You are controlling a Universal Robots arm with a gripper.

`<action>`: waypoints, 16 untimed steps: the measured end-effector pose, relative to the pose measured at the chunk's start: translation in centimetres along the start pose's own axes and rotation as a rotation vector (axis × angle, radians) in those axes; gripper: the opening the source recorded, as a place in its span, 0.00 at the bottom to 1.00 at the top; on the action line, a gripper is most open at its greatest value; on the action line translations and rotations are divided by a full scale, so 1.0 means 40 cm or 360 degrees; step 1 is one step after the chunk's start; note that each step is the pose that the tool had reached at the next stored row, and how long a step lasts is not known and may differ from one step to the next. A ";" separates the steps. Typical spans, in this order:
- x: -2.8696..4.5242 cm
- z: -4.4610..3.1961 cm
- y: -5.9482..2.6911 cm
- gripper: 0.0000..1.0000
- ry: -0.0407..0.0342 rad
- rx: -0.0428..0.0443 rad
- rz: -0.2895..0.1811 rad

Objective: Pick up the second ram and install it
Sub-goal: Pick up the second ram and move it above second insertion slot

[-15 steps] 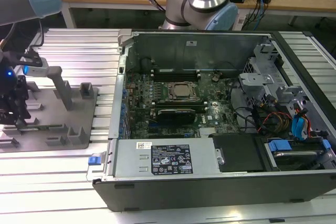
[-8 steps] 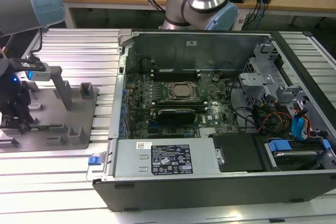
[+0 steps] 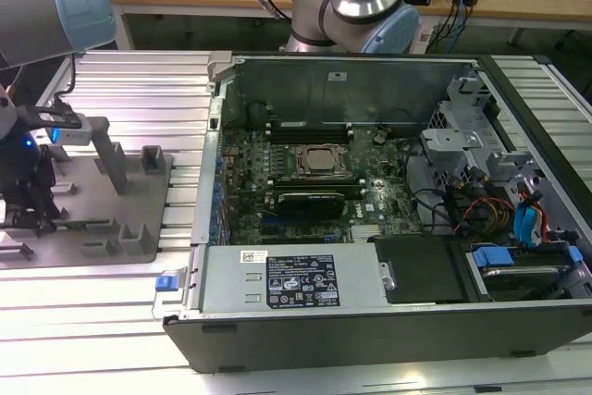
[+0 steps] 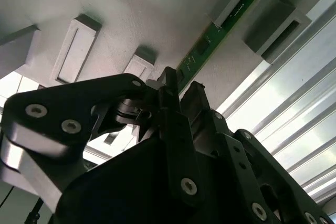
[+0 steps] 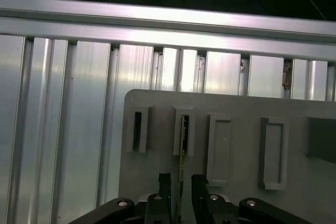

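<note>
The second ram (image 5: 183,156) is a thin green stick standing on edge on the grey fixture plate (image 5: 236,108), its far end in a slotted grey block. In the second wrist view the ram (image 4: 210,43) runs from that block down between my fingers. My gripper (image 5: 181,184) is open and straddles the ram's near end, one black finger on each side with a small gap to the board. In the exterior view my gripper (image 3: 26,219) hangs low over the fixture plate (image 3: 92,182) at the exterior view's left, well away from the computer.
The open computer case (image 3: 388,321) lies at the exterior view's centre and right, with the CPU socket (image 3: 319,162) and a black module (image 3: 310,201) on the motherboard. Several grey fixture blocks (image 3: 139,240) stand on the plate. The slotted aluminium table (image 3: 129,90) surrounds both.
</note>
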State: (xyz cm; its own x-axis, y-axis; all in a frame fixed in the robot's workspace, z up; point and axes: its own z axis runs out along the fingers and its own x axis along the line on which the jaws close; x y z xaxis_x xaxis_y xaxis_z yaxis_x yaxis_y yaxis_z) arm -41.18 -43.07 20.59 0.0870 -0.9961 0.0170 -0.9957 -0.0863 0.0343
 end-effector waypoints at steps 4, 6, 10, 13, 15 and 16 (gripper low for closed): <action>0.000 0.000 0.000 0.19 0.0000 0.0000 0.0000; 0.001 0.000 0.000 0.19 -0.0015 0.0003 0.0000; 0.001 0.000 0.000 0.19 -0.0015 0.0003 0.0000; 0.001 -0.004 0.000 0.19 -0.0016 0.0003 0.0000; 0.001 -0.004 0.000 0.19 -0.0016 0.0003 0.0000; 0.001 -0.004 0.000 0.19 -0.0016 0.0003 0.0000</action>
State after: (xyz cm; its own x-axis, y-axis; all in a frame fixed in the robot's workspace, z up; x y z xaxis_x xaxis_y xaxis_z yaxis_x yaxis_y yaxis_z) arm -41.19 -43.11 20.75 0.0869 -0.9962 0.0071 -0.9957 -0.0866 0.0324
